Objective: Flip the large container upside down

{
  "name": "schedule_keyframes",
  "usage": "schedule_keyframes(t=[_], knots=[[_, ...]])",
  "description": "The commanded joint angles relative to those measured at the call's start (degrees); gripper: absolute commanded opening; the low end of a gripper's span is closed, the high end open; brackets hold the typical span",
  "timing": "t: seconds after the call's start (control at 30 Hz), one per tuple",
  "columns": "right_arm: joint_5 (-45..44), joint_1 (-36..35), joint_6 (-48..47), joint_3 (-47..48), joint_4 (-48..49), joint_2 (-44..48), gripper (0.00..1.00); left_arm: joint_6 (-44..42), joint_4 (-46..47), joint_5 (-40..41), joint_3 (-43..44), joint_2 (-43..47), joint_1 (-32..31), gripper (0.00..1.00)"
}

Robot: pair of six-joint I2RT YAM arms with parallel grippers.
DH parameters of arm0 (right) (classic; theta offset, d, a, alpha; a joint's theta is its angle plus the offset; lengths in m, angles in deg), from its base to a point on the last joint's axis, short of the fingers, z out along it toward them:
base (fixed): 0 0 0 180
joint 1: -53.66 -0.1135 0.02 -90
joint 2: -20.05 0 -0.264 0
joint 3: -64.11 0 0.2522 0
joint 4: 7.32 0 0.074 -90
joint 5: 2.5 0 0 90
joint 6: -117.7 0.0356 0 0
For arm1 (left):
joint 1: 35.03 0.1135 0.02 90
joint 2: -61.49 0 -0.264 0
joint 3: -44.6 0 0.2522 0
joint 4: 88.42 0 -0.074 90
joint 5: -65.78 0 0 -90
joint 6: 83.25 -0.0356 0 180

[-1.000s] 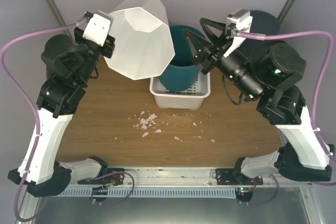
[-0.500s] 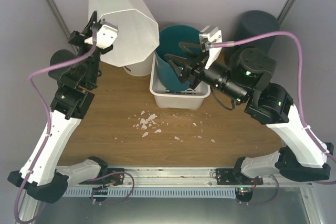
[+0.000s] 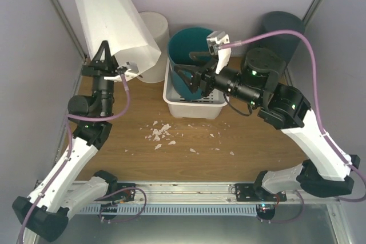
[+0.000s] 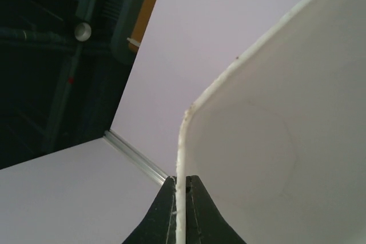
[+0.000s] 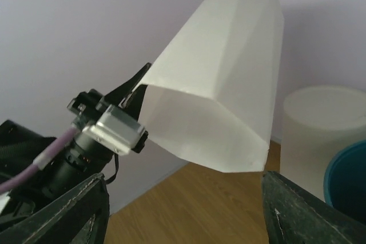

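Note:
The large container [image 3: 111,21] is a white faceted bin, held up in the air at the back left, tilted with its mouth facing down and to the right. My left gripper [image 3: 116,68] is shut on its rim; in the left wrist view the jaws [image 4: 182,190] pinch the thin white rim [image 4: 184,135]. The bin also shows in the right wrist view [image 5: 229,72], well above the table. My right gripper [image 3: 187,68] is open and empty, hovering over the teal bucket and pointing left towards the bin; its fingers [image 5: 68,210] frame the bottom of that view.
A teal bucket [image 3: 191,41] stands in a white basket [image 3: 194,108] at the back centre. A white cylinder tub [image 3: 154,35] stands just left of it, under the bin. A dark cylinder [image 3: 283,27] stands at the back right. White crumbs [image 3: 162,132] lie on the wooden table.
My left arm has lowered the bin and swung it left, turning its mouth downward. My right gripper has moved left over the teal bucket, still open.

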Motion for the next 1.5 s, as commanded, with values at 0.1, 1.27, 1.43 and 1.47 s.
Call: schedule_keyframes(t=[0.1, 1.27, 1.43, 1.47], knots=[[10.64, 6.71, 4.82, -0.16, -1.78, -3.79, 0.83, -9.43, 24.19, -7.79, -15.23, 5.52, 6.09, 0.0], [40.4, 15.83, 9.07, 28.43, 1.77, -39.15, 1.0, -14.23, 75.32, -31.56, -52.58, -14.76, 25.36, 0.0], [41.37, 15.89, 10.83, 28.6, 7.98, -42.18, 1.0, -14.02, 75.32, -31.26, -53.97, -12.51, 24.85, 0.0], [41.23, 15.87, 10.71, 28.61, 8.25, -42.71, 1.0, -13.88, 75.32, -31.29, -54.27, -11.33, 24.83, 0.0]])
